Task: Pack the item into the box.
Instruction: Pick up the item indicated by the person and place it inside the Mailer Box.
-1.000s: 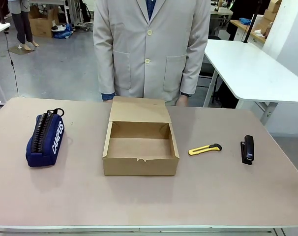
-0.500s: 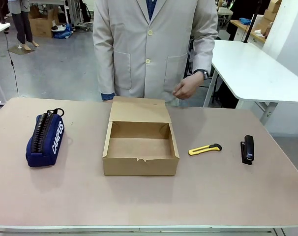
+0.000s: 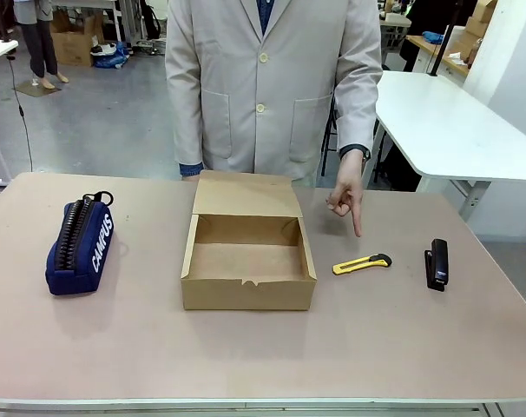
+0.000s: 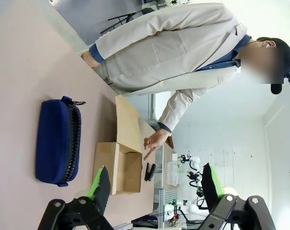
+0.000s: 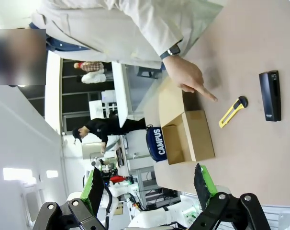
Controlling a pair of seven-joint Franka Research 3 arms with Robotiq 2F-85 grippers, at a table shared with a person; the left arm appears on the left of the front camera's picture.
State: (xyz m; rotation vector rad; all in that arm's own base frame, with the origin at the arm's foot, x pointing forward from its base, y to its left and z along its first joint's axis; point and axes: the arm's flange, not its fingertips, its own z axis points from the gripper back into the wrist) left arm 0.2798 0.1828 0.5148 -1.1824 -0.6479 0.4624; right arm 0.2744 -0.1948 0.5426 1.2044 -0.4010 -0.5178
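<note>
Noting the pincers first: your left pincer (image 4: 155,188) has its jaws spread fully apart and holds nothing. Your right pincer (image 5: 149,188) reads the same, jaws wide and nothing gripped.

Item: the yellow utility knife (image 5: 232,111) lies flat on the counter (image 3: 246,356), well ahead of your right pincer and off toward its right-hand side as that wrist camera sees it. Neither pincer touches it. It lies outside the cardboard box (image 5: 198,136), beside it and apart from it.

Box: the box sits ahead of your right pincer, farther out than the knife, top open and lid flap standing up on its far edge. From your left pincer it lies almost straight ahead, a little toward the left-hand side of that view.

Other things: the black stapler (image 5: 270,95) lies nearer than the knife on the same side of your right pincer, apart from it. The navy pencil case (image 4: 56,141) lies ahead of your left pincer, out to its left-hand side, well apart from the box.

A person's hand (image 5: 185,76) hangs over the counter beyond the knife. Its index finger (image 3: 357,224) points down at the knife, with the tip near it but not touching.
</note>
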